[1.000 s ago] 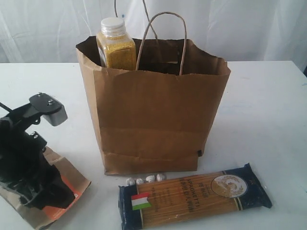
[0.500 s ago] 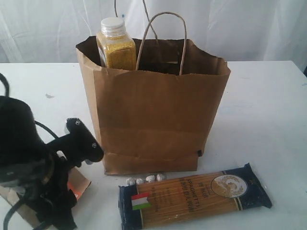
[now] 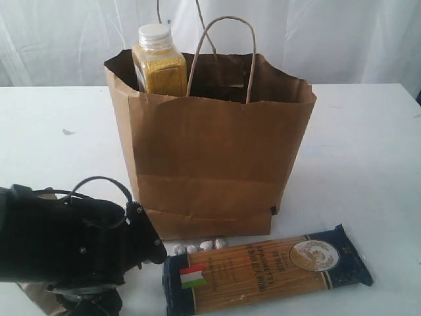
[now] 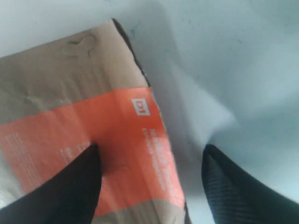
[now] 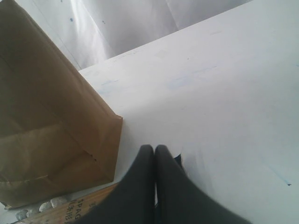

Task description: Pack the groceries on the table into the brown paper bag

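Left fingers (image 4: 65,191) are spread and empty, straddling the pouch (image 4: 74,79) edge. The pouch lies flat on the surface (image 4: 243,51), front-left of the bag (image 3: 210,158). Right fingers (image 5: 140,186) are pressed together, empty. Left arm is nearer.

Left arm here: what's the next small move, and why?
Probably lower the left gripper and close on the edge of the kraft pouch: its jaws stand open, one finger over the orange strip, the other over the table, and the pouch lies outside the brown paper bag.

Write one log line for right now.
left jaws: open over kraft pouch | right jaws: shut | bottle: in bag | spaghetti: on table
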`<state>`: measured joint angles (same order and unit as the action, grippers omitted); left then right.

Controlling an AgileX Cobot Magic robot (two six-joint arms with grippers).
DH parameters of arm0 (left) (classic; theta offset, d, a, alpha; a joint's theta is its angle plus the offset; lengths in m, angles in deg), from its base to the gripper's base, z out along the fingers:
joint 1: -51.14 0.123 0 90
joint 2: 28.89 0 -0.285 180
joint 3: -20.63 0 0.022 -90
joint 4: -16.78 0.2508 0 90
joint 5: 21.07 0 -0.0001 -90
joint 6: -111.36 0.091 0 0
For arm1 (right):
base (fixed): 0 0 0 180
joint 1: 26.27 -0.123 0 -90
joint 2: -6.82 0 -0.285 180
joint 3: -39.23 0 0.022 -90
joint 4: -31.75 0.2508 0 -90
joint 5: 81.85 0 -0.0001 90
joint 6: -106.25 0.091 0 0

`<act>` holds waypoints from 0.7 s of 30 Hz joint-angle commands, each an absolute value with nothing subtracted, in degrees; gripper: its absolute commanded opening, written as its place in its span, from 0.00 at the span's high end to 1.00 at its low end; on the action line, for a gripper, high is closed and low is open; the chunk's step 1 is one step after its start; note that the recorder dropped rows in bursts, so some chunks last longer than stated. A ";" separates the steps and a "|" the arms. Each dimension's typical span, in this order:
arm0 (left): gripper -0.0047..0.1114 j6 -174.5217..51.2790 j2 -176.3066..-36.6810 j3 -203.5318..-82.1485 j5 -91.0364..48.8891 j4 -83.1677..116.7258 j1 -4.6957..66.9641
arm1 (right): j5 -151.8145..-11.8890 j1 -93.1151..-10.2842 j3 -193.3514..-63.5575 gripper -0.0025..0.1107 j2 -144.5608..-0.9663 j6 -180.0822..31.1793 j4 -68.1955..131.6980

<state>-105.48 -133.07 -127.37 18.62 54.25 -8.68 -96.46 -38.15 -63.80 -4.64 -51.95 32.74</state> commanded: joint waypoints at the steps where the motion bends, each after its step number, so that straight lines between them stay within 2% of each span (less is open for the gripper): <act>1: 0.40 -106.61 -135.86 -126.87 19.41 55.54 -8.97 | -95.92 -37.72 -63.56 0.98 -4.48 -52.21 32.31; 5: 0.48 -110.25 -137.42 -126.87 21.61 59.58 -8.97 | -95.92 -37.72 -63.56 0.98 -4.48 -52.21 32.31; 13: 0.96 -110.92 -138.26 -126.87 30.18 66.45 -8.97 | -95.92 -37.72 -63.56 0.98 -4.48 -52.21 32.31; 21: 0.96 -109.13 -136.76 -126.87 39.06 68.51 -8.97 | -95.92 -37.72 -63.56 0.98 -4.48 -52.21 32.14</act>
